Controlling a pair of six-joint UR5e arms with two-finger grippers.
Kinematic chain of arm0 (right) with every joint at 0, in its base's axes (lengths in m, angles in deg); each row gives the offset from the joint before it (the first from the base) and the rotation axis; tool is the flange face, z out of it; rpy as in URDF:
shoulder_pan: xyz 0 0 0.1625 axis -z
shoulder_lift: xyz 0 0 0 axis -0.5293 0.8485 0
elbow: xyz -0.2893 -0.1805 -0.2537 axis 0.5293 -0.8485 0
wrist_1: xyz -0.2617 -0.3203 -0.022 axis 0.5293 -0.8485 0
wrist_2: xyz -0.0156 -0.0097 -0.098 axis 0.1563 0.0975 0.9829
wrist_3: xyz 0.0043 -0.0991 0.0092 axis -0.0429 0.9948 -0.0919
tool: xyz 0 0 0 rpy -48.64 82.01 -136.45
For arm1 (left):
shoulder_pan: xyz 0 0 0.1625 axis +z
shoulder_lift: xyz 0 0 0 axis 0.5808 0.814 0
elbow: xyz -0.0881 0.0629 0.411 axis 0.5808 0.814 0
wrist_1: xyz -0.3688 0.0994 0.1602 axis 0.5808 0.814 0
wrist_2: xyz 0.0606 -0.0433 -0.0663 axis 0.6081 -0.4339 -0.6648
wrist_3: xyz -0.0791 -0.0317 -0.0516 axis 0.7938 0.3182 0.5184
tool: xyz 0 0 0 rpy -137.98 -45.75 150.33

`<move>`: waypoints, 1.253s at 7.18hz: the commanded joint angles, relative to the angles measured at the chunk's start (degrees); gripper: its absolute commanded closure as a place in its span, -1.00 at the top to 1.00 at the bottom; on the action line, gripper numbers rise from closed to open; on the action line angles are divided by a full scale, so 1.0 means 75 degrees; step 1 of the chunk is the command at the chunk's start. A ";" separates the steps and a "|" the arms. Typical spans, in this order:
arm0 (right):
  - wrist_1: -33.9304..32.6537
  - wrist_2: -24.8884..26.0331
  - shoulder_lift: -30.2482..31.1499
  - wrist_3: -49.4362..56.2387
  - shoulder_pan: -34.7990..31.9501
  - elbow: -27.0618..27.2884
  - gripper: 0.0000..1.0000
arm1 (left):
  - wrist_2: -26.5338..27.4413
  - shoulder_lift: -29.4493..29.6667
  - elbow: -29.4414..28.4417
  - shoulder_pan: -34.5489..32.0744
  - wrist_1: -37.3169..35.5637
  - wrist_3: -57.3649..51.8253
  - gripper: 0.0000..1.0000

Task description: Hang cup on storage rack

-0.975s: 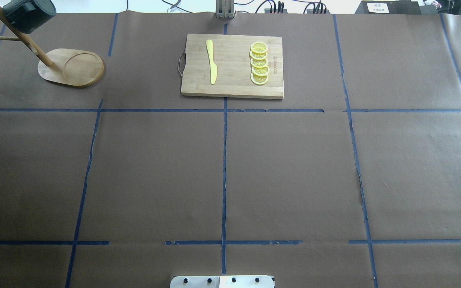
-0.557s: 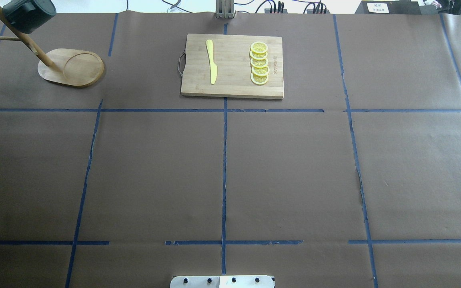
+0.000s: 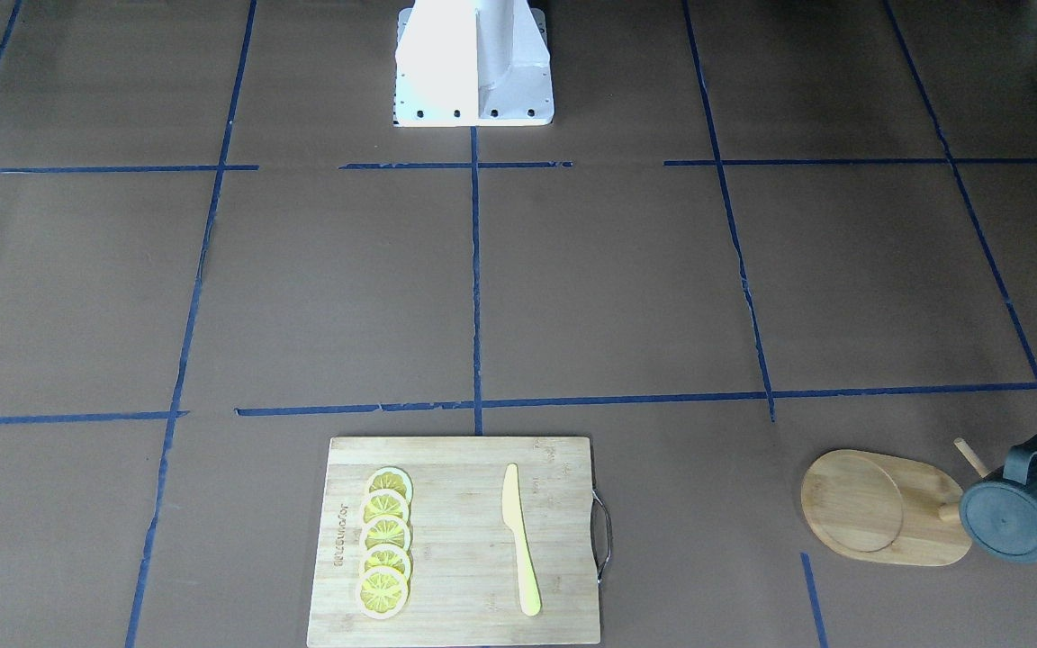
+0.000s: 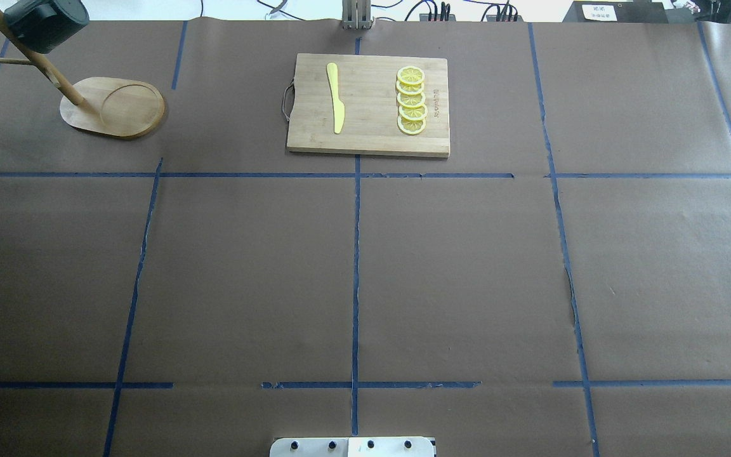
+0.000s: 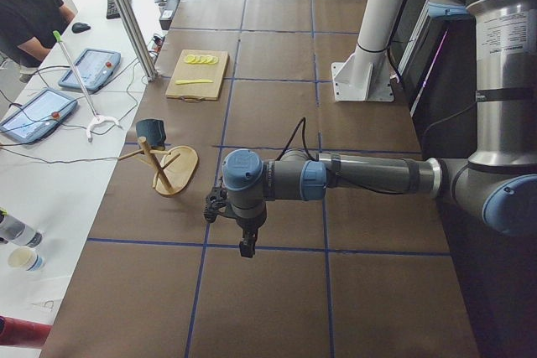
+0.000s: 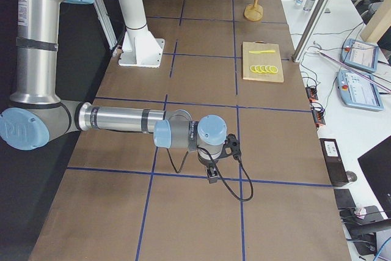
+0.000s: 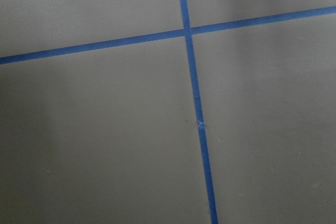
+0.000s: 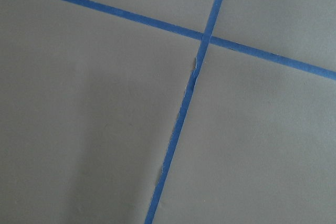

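- The surface (image 4: 467, 266) is covered in brown paper and marked into large squares by blue tape lines.
- The left arm (image 5: 361, 175) reaches out low and level over the surface, its wrist bent down. The left claw (image 5: 245, 245) points at the paper just beside a tape line, apart from the rack. It shows only in the side view, so I cannot tell whether it is wide or narrow. Its wrist camera sees only paper and a tape cross.
- The right arm (image 6: 122, 118) lies the same way on the other side. The right claw (image 6: 212, 175) hangs close over a tape line, and again I cannot tell how far apart its fingers stand. Its wrist camera too shows only paper and crossing tape.
- The board (image 4: 372, 133) lies flat at the far middle of the surface, its metal handle towards the robot's left.
- The rack (image 4: 127, 108) stands at the far left corner, well apart from the board, with its post at the outer end of the oval base.
- The cup (image 3: 1018, 517) hangs on an upper peg of the rack, off the surface and tilted. Its bottom faces the front camera and its handle is uppermost.
- A yellow knife (image 4: 336, 98) lies on the board's left half.
- Five lemon slices (image 4: 411, 100) overlap in a row on the board's right half.
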 commanded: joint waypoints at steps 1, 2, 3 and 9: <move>-0.0027 0.0014 0.0070 0.0176 0.0076 0.0077 0.99 | -0.0009 -0.0065 -0.0039 0.0031 0.0281 -0.0023 1.00; -0.0248 0.0083 0.0093 0.0176 0.0031 0.0124 0.99 | -0.0021 -0.0065 -0.0063 0.0032 0.0269 -0.0035 1.00; -0.0981 0.0130 0.0035 0.0165 -0.0039 0.0379 0.99 | -0.0021 -0.0054 -0.0005 0.0055 0.0303 -0.0047 1.00; -0.1106 0.0131 0.0023 0.0059 -0.0216 0.0440 0.99 | -0.0021 -0.0276 0.0042 0.0055 0.0187 0.0011 1.00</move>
